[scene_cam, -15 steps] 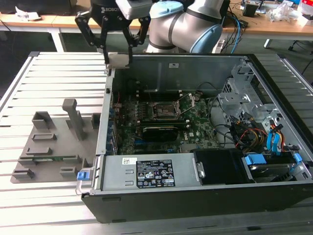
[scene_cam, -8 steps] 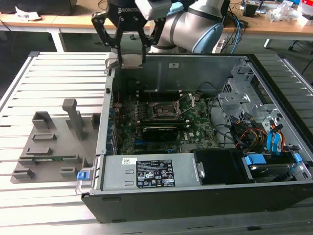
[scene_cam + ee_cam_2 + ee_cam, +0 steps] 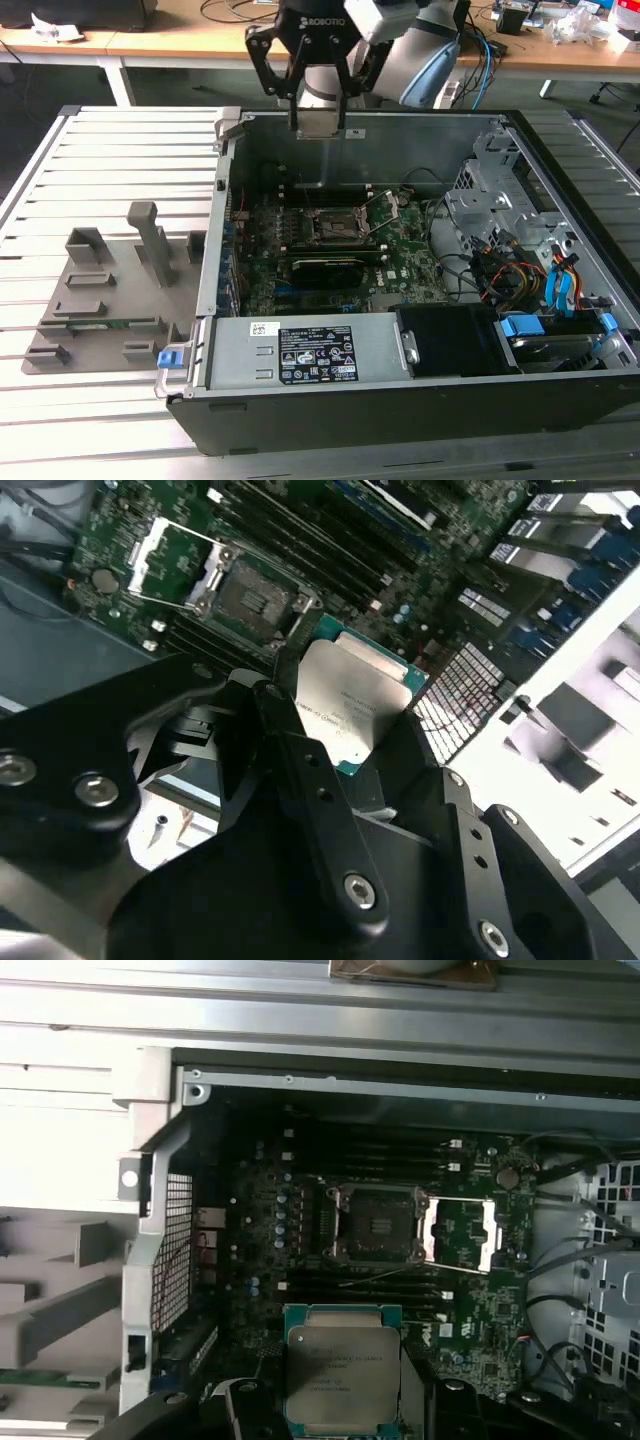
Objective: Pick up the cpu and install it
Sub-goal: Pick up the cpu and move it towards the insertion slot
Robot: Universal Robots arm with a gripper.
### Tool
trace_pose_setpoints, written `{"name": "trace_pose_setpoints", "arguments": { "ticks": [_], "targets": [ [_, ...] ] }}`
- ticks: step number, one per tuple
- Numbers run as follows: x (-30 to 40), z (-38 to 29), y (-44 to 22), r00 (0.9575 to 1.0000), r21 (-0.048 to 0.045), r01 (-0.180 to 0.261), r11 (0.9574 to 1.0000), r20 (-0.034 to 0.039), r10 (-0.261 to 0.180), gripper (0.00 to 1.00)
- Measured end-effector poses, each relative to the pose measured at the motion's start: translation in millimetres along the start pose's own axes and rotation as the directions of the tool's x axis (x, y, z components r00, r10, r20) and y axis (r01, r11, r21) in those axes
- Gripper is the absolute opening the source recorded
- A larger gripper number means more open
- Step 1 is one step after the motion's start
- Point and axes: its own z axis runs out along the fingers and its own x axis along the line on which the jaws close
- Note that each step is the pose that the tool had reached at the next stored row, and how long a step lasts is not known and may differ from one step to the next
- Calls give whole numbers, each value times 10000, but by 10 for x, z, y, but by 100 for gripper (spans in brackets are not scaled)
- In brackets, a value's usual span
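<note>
The cpu (image 3: 352, 702) (image 3: 343, 1372) is a flat square chip with a pale silver top and a green edge. My gripper (image 3: 345, 720) (image 3: 343, 1405) is shut on it, with a black finger on each side in both wrist views. In the exterior view my gripper (image 3: 319, 118) hangs above the rear wall of the open computer case (image 3: 230, 130), holding the pale cpu (image 3: 320, 122). The black motherboard socket (image 3: 335, 228) (image 3: 255, 595) (image 3: 378, 1225) lies below and apart from the chip. Its metal lid (image 3: 460, 1235) (image 3: 175, 555) is swung open beside it.
A grey plastic fixture tray (image 3: 110, 290) lies on the slatted table at the exterior view's left. Inside the case are a black card (image 3: 335, 268), memory slots, a drive cage (image 3: 500, 190) and coloured cables (image 3: 520, 275). A labelled power supply (image 3: 300, 358) runs along the near side.
</note>
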Motion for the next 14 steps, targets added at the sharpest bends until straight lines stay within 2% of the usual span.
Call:
{"name": "trace_pose_setpoints", "arguments": {
  "ticks": [5,6,8,10,12,14],
  "targets": [
    [-346,4,-17,10000,-1,0,10000,-24,0,55],
    [-450,5,-23,10000,-2,-1,10000,-31,1,55],
    [-606,7,-31,10000,-2,2,10000,-43,-2,55],
    [-729,9,-37,10000,-2,2,10000,-55,-2,55],
    [-916,12,-46,10000,-5,2,10000,-70,-2,55],
    [-1028,30,-51,10000,-4,-9,10000,-94,9,55]
  ]
}}
